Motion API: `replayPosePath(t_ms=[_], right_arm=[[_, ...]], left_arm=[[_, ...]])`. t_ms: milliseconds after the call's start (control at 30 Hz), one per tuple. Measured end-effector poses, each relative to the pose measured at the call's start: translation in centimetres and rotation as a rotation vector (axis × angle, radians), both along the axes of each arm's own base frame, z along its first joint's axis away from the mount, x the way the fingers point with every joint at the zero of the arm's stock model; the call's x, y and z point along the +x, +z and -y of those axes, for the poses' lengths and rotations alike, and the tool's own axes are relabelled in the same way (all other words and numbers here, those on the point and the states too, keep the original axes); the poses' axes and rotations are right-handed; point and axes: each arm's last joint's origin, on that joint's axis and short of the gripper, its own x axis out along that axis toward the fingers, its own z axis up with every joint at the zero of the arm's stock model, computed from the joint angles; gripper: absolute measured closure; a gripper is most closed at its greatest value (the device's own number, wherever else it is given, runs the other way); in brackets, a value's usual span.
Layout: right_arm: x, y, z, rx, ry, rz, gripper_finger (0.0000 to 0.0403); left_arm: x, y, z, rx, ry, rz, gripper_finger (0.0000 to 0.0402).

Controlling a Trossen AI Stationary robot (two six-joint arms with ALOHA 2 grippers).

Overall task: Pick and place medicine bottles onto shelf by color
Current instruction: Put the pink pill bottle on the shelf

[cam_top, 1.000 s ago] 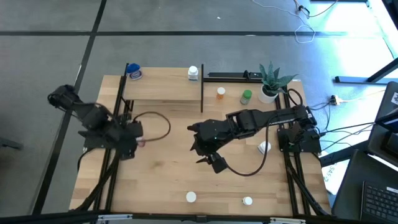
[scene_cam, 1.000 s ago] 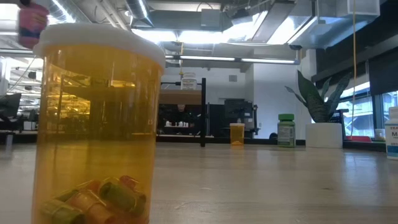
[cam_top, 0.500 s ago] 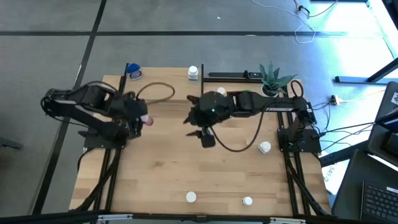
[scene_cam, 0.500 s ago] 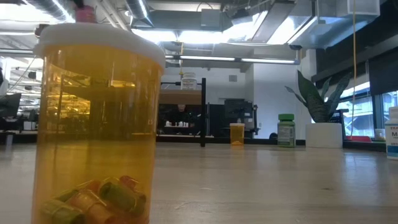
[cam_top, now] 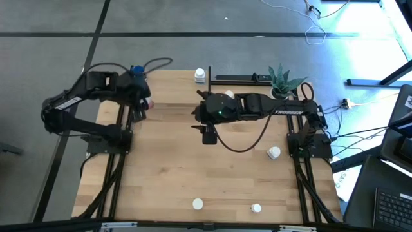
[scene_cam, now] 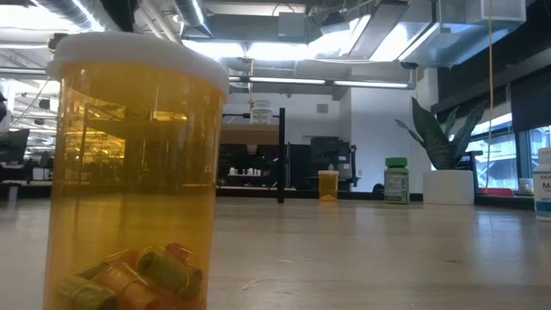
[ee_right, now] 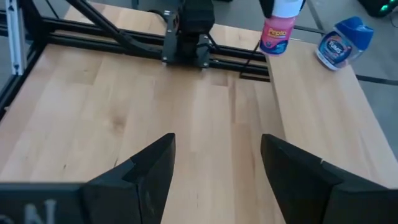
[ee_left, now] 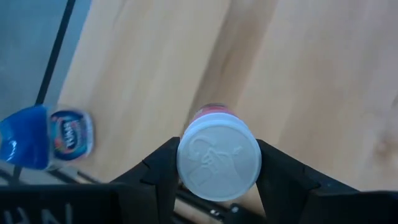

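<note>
My left gripper (cam_top: 145, 102) is shut on a pink bottle (ee_right: 277, 30) with a white cap and hovers over the left end of the shelf (cam_top: 174, 91). A blue bottle (ee_left: 46, 135) stands on the shelf near it, and a white bottle (cam_top: 200, 75) stands at the shelf's far right corner. My right gripper (ee_right: 217, 163) is open above the table just in front of the shelf (ee_right: 311, 112), touching nothing. An orange bottle (scene_cam: 328, 184) and a green bottle (scene_cam: 396, 180) stand near the plant; in the high view my right arm covers them. My left gripper pinches the pink bottle by its white cap (ee_left: 219, 163), one finger (ee_left: 163, 169) on each side. The fingers come from above, pointing down. The bottle hangs upright below them over the shelf's left end; whether its base touches the board, I cannot tell.
A potted plant (cam_top: 280, 80) stands at the table's far right. A white bottle (cam_top: 273, 153) stands on the right side, and two more bottles (cam_top: 197, 204) (cam_top: 256, 208) near the near edge. One large orange bottle (scene_cam: 129, 172) fills the low view's left. Black posts (cam_top: 209, 90) edge the shelf.
My left gripper has carried the pink bottle up from the table's left side toward the far edge, ending over the shelf's left end. My right gripper has moved from mid-table toward the far edge and slightly left, staying open.
</note>
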Motion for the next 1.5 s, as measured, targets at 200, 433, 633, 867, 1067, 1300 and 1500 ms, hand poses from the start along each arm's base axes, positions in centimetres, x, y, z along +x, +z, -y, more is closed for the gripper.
replayPosePath(t_ms=[200, 433, 633, 867, 1067, 1300, 1500], right_arm=[[0.2, 0.2, 0.0, 0.019, -0.012, 0.030, 0.0164], [0.4, 0.5, 0.3, 0.016, -0.016, 0.065, 0.0164], [0.4, 0.5, 0.3, 0.002, -0.008, 0.064, 0.0164], [0.4, 0.5, 0.3, -0.002, -0.005, 0.063, 0.0164], [0.4, 0.5, 0.3, -0.007, -0.002, 0.062, 0.0164], [0.4, 0.5, 0.3, -0.008, -0.001, 0.062, 0.0164], [0.4, 0.5, 0.3, -0.023, 0.009, 0.061, 0.0164]], left_arm=[[-0.5, -0.5, -3.0, -0.017, 0.114, -0.049, 0.0237], [-1.3, -1.2, -6.4, -0.030, 0.276, -0.115, 0.0237], [-2.1, -1.7, -8.7, -0.069, 0.357, -0.123, 0.0237], [-2.9, -2.6, -10.3, -0.088, 0.448, -0.104, 0.0237], [-3.1, -4.1, -11.0, -0.105, 0.495, -0.110, 0.0237], [-2.8, -5.2, -11.5, -0.092, 0.496, -0.102, 0.0237], [-2.8, -5.2, -11.5, -0.094, 0.497, -0.103, 0.0237]])
